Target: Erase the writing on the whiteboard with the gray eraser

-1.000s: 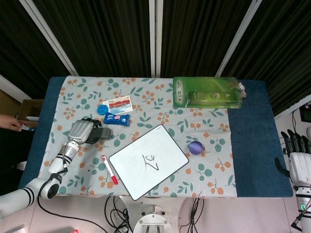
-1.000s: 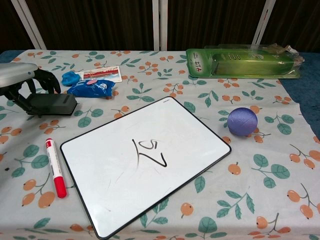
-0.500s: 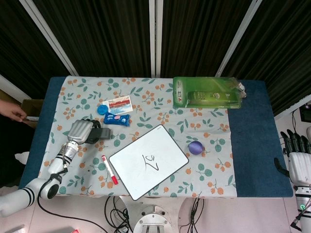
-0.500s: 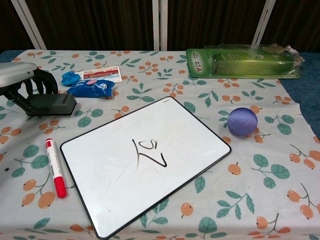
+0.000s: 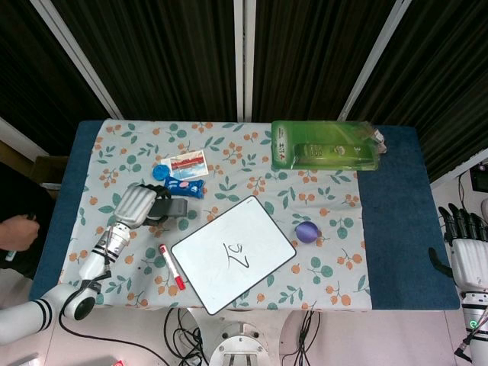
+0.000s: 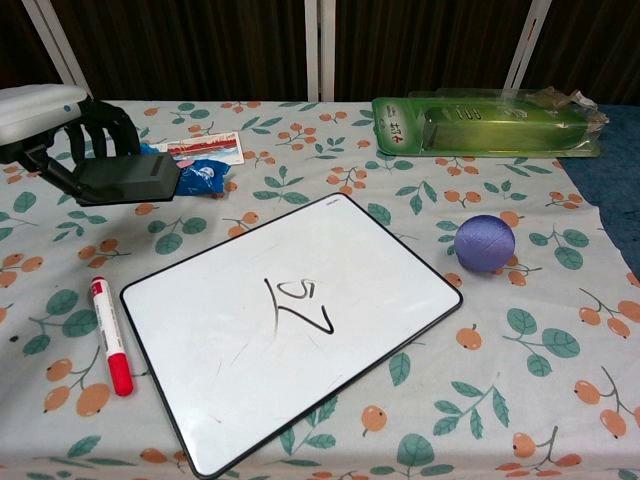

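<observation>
The whiteboard [image 5: 232, 253] [image 6: 290, 325] lies tilted on the floral cloth, with black writing [image 6: 298, 304] near its middle. My left hand [image 5: 141, 203] [image 6: 55, 125] grips the gray eraser [image 5: 172, 207] [image 6: 130, 180], which hangs lifted off the cloth to the left of the board's far corner. My right hand [image 5: 467, 244] stays off the table's right edge in the head view, fingers apart and holding nothing.
A red marker [image 5: 171, 267] [image 6: 108, 335] lies left of the board. A purple ball [image 5: 307, 232] [image 6: 485, 243] sits to its right. Blue packets [image 5: 184, 187] [image 6: 196, 174] and a card [image 6: 203, 149] lie behind the eraser. A green package [image 5: 326, 146] [image 6: 488, 122] is at the back right.
My left hand has lifted the gray eraser off the cloth and carried it up and to the right, toward the board. The right hand has not moved.
</observation>
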